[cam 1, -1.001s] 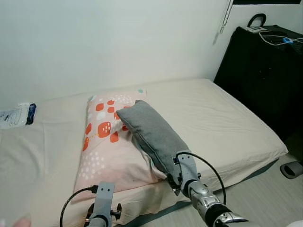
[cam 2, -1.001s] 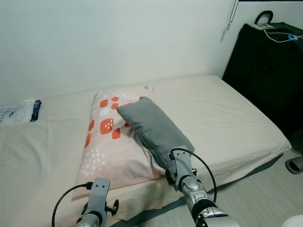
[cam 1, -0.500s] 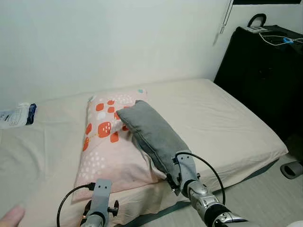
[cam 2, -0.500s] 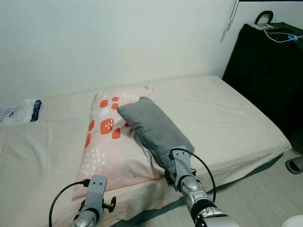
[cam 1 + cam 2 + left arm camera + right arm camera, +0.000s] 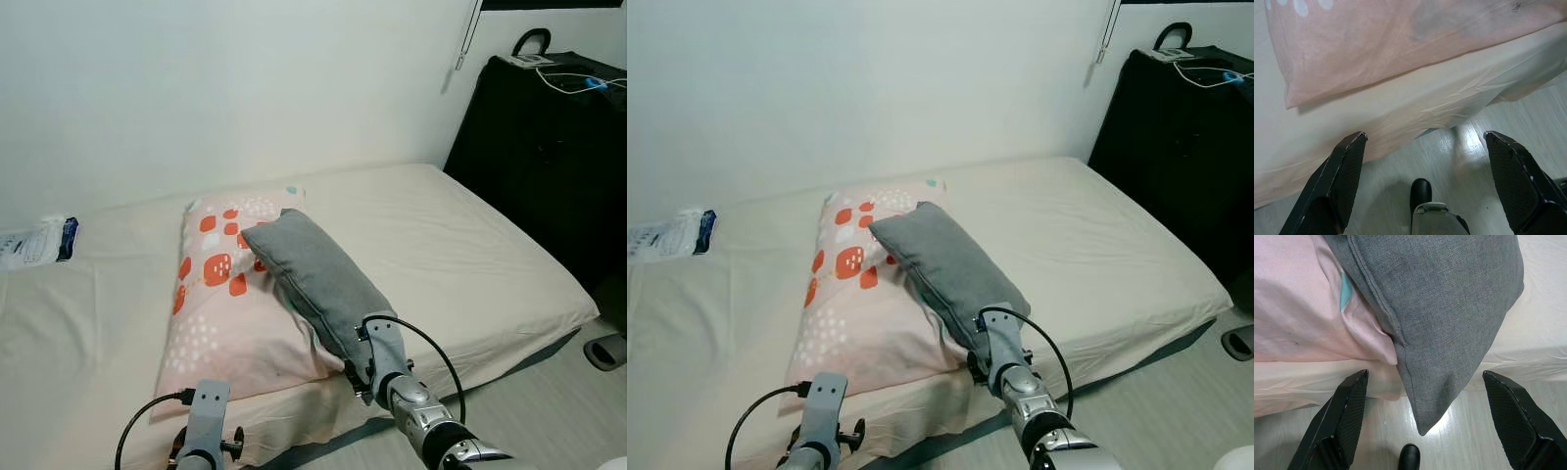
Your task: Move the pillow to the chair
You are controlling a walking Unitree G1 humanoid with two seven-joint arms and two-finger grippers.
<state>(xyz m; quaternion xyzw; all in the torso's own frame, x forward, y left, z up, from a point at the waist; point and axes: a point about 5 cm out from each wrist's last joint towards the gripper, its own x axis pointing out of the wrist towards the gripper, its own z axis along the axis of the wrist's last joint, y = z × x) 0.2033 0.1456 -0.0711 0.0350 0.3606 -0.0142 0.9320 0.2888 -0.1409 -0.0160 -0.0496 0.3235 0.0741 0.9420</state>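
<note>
Grey pillow (image 5: 1440, 308) overhangs the bed (image 5: 470, 264) edge between the right gripper's (image 5: 1422, 423) spread fingers; left gripper (image 5: 1422, 188) gapes too.

The room is evenly and softly lit, bright on the white wall (image 5: 245, 88) and cream bedsheet (image 5: 1097, 245), with no hard-edged shadows. The black cabinet (image 5: 549, 157) stays deep and nearly detail-free. Both head views are sharp, free of motion blur. In the right wrist view, a pale glare patch shines on the floor (image 5: 1459, 416) just beyond the grey pillow (image 5: 1449, 298) corner, between the spread fingertips (image 5: 1347, 416); the pillow's weave is crisp. In the left wrist view, a similar sheen lies on the floorboards (image 5: 1469, 142), a soft shadow sits under the pink pillow (image 5: 1376, 44) edge, and the near fingers (image 5: 1337, 186) look slightly soft.
</note>
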